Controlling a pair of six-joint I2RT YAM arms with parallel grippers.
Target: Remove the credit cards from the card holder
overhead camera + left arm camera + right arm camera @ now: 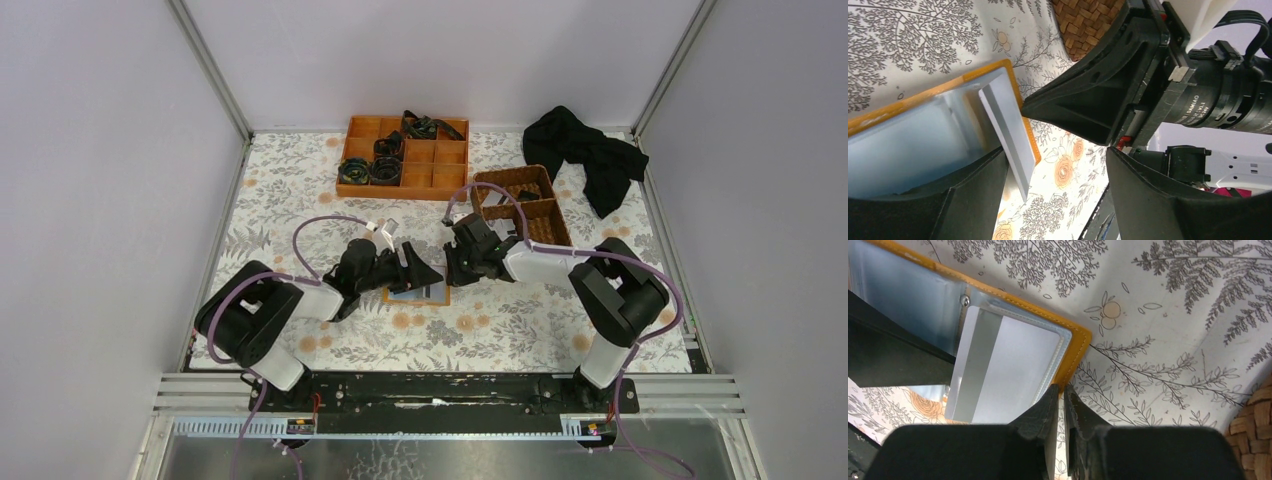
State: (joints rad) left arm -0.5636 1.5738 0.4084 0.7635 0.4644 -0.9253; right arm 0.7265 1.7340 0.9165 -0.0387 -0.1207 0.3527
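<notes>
The card holder (432, 294) lies open on the floral table, orange rim around a pale blue-grey inside (908, 145). A pale grey credit card (1008, 365) with a silver stripe sits in its pocket, and one end pokes out past the rim (1015, 150). My left gripper (1055, 160) is open, with one finger (968, 200) resting over the holder's inside and the other off to the side. My right gripper (1062, 389) is closed to a thin slit, its tips pinching the holder's orange rim (1075, 347) beside the card. Both grippers meet over the holder (440, 268).
An orange compartment tray (400, 195) with black coiled items stands at the back. A brown wicker basket (545, 215) is just behind my right arm, showing at the edge (1253, 430). A black cloth (590, 155) lies at the back right.
</notes>
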